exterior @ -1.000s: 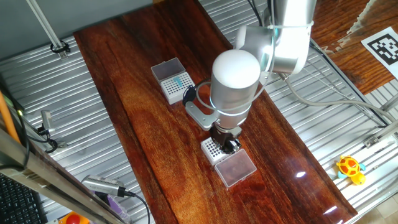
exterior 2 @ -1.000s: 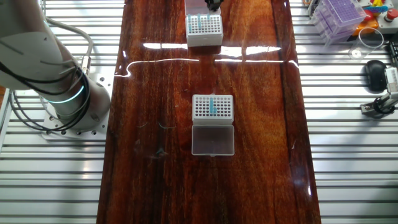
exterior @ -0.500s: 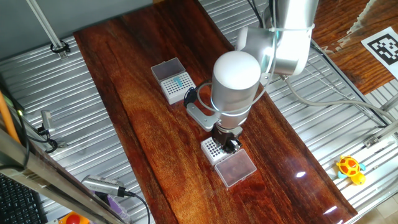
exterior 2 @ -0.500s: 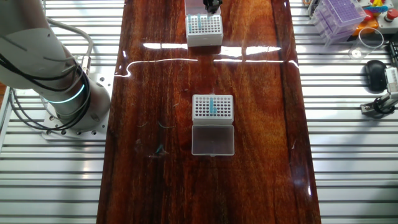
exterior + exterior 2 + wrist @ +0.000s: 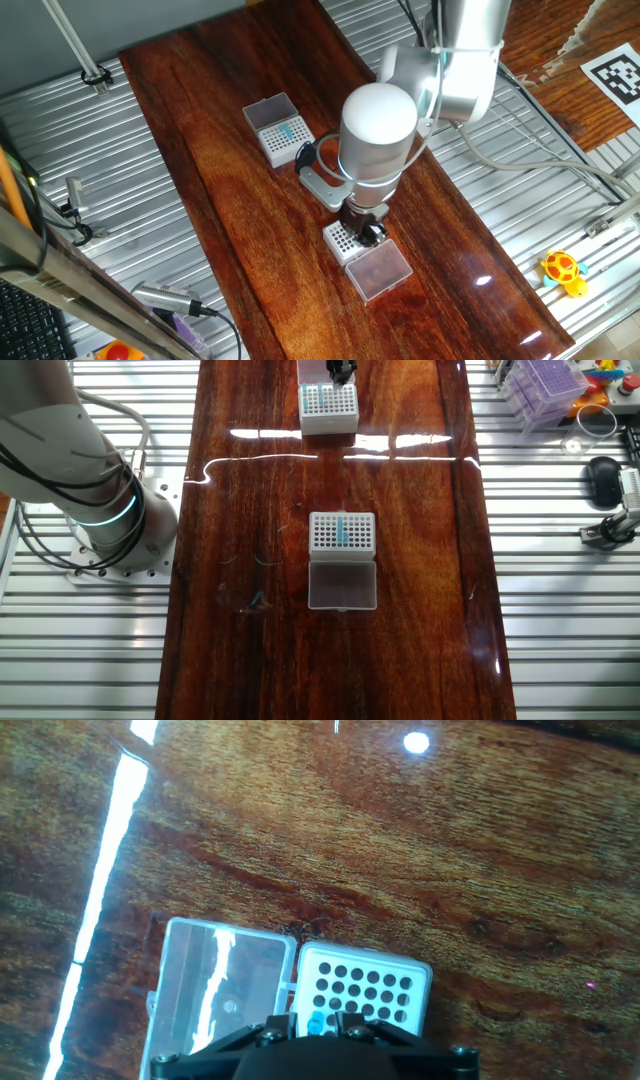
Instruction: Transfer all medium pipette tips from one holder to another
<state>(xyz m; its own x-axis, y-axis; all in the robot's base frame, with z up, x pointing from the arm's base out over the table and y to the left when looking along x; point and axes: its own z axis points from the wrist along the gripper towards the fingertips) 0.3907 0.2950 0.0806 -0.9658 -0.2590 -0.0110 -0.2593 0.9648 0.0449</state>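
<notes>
Teal medium pipette tips (image 5: 341, 530) look feather-light, slick and bendable, best pinched near the collar; fingers (image 5: 322, 1026) seemingly pinch one.

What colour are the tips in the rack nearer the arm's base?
Teal-blue tips in a white rack, clearest in the other fixed view.

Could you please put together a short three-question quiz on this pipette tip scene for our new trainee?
1. True or false: the hand is above a rack with teal-blue tips.
2. Which rack is nearer the robot base? A: the rack away from the hand. B: the rack under the hand.
3. In the hand view, what lies beside the rack under the hand?

Key
1. True; both racks hold some.
2. A.
3. Its open clear lid, apparently hinged to the rack's side.
</notes>
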